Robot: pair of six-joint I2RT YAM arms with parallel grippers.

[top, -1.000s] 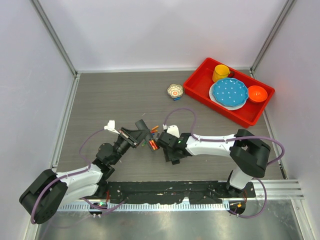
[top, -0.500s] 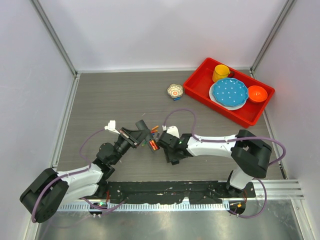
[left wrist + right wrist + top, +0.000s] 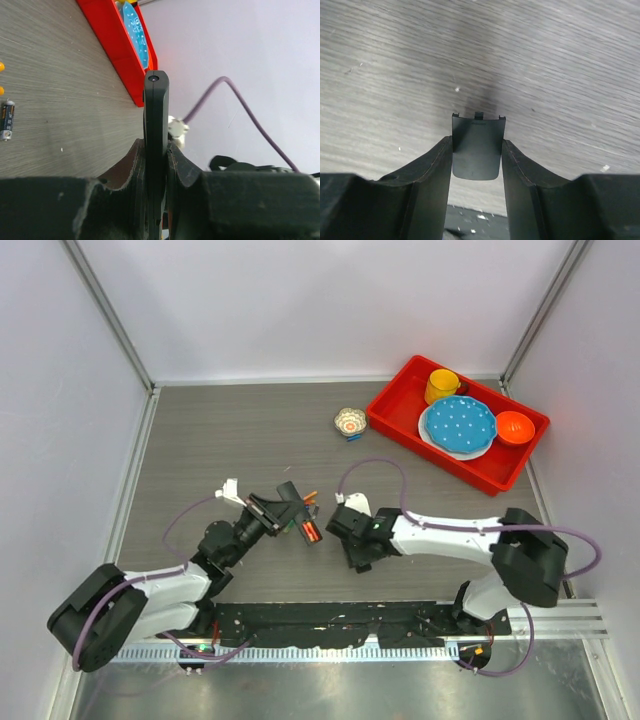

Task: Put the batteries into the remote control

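My left gripper (image 3: 283, 508) is shut on the remote control (image 3: 289, 493), a slim black bar held tilted above the table. In the left wrist view the remote control (image 3: 156, 115) stands edge-on, clamped between the fingers of the left gripper (image 3: 156, 146). My right gripper (image 3: 354, 550) holds a thin black cover plate (image 3: 476, 145) by its side edges, between the fingers of the right gripper (image 3: 476, 146), just above the table. A red battery (image 3: 311, 531), an orange one (image 3: 310, 497) and a green one (image 3: 288, 528) lie by the remote. A dark battery (image 3: 7, 120) lies on the table.
A red tray (image 3: 398, 423) at the back right holds a yellow cup (image 3: 440, 386), a blue dotted plate (image 3: 458, 426) and an orange bowl (image 3: 514, 426). A small patterned cup (image 3: 349, 423) stands left of the tray. The black base rail (image 3: 340, 620) runs along the near edge.
My right gripper has drawn back to the right, away from the remote, with the cover plate in it. My left gripper with the remote has shifted slightly right.
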